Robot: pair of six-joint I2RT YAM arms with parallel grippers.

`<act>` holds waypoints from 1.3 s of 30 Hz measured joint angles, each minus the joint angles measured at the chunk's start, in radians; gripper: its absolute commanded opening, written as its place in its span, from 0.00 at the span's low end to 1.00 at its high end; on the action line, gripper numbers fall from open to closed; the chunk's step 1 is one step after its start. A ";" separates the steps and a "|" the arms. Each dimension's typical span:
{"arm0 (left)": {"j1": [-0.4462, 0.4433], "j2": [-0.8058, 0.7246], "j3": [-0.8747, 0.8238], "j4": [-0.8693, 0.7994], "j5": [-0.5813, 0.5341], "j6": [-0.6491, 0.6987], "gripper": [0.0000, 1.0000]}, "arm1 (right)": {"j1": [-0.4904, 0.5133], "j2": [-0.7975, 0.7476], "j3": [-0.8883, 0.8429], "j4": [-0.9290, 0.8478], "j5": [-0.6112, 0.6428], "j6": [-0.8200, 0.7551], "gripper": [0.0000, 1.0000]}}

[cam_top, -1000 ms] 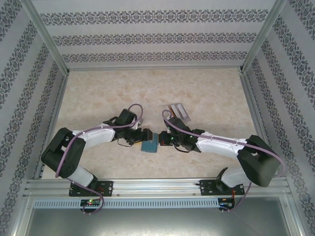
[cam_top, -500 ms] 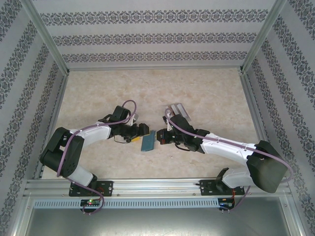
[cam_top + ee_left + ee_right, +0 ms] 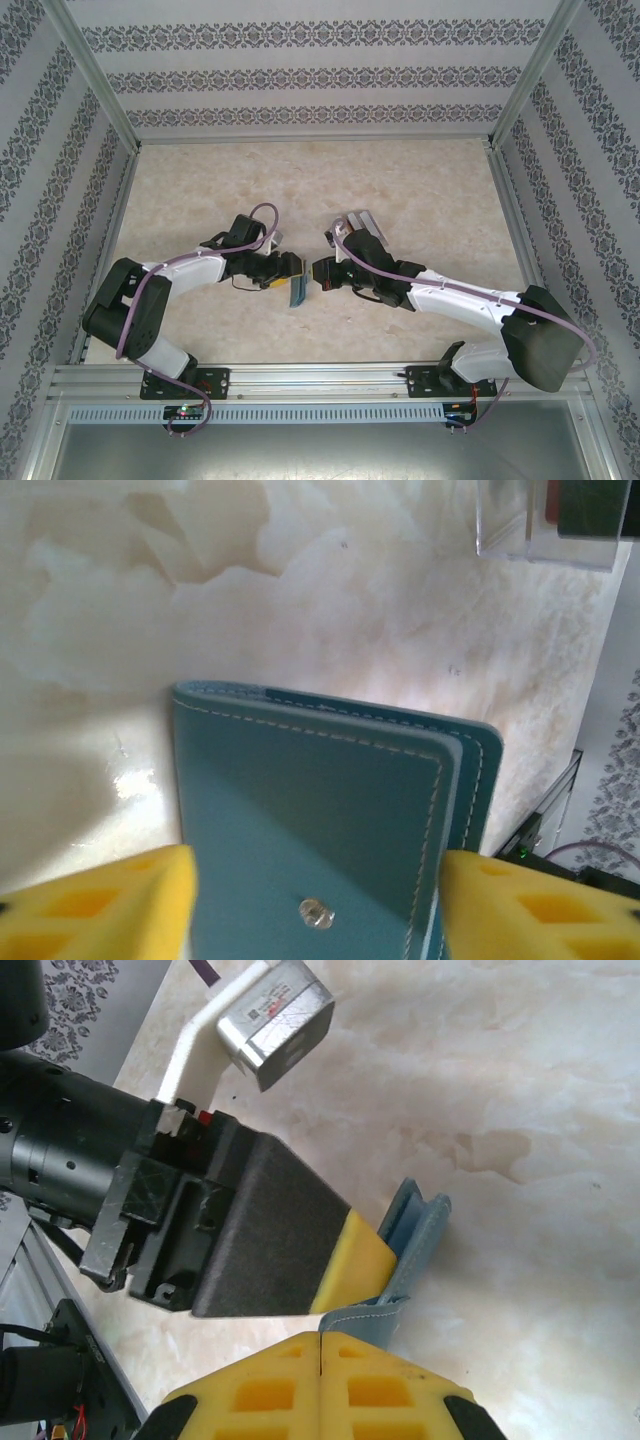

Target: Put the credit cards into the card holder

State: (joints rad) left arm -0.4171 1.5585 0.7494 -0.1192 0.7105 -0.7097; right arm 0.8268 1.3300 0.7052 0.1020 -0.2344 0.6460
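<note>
The teal card holder (image 3: 298, 291) is tipped up on its edge at mid-table between the two grippers. My left gripper (image 3: 291, 272) is closing on it. In the left wrist view its yellow fingers stand apart at both side edges of the card holder (image 3: 310, 800), with the snap near the bottom. My right gripper (image 3: 318, 1345) is shut, fingertips together at a flap peeled away from the card holder (image 3: 415, 1235). In the top view the right gripper (image 3: 319, 272) is just right of the holder. Pale grey credit cards (image 3: 362, 222) lie behind the right arm.
A clear plastic stand (image 3: 545, 525) with dark and red card edges in it sits beyond the card holder. Patterned walls with metal rails (image 3: 105, 250) enclose the pale marble table. Both arm bases sit on the near rail.
The card holder went from lying flat to tipped up on its edge between the left gripper's fingers. Both grippers moved slightly away from the near edge and drew closer together.
</note>
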 measured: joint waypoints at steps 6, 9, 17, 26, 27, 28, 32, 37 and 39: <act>0.000 0.014 0.015 -0.014 -0.026 0.022 0.36 | 0.000 0.004 0.005 -0.003 0.002 -0.015 0.00; 0.000 0.005 0.024 -0.041 -0.055 0.034 0.36 | 0.000 0.003 0.005 -0.017 0.011 -0.021 0.00; 0.000 -0.047 0.024 -0.106 -0.121 0.075 0.33 | -0.037 -0.006 -0.021 -0.097 0.104 -0.025 0.00; 0.000 -0.047 0.019 -0.107 -0.124 0.095 0.12 | -0.053 -0.006 -0.095 -0.195 0.211 -0.022 0.24; 0.000 -0.047 0.019 -0.107 -0.124 0.096 0.12 | -0.053 -0.006 -0.095 -0.205 0.224 -0.019 0.30; 0.000 -0.047 0.019 -0.106 -0.124 0.097 0.12 | -0.053 -0.006 -0.095 -0.217 0.240 -0.016 0.33; 0.000 -0.047 0.018 -0.105 -0.115 0.097 0.13 | -0.047 -0.017 -0.092 -0.274 0.277 -0.022 0.35; 0.000 -0.047 0.011 -0.098 -0.096 0.097 0.11 | 0.065 -0.097 -0.006 -0.414 0.382 -0.063 0.61; 0.000 -0.047 0.006 -0.097 -0.089 0.096 0.11 | 0.074 -0.136 0.012 -0.417 0.380 -0.071 0.63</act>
State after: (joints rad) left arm -0.4168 1.5120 0.7555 -0.2161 0.6220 -0.6136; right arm 0.9012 1.1938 0.7174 -0.3145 0.1455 0.5755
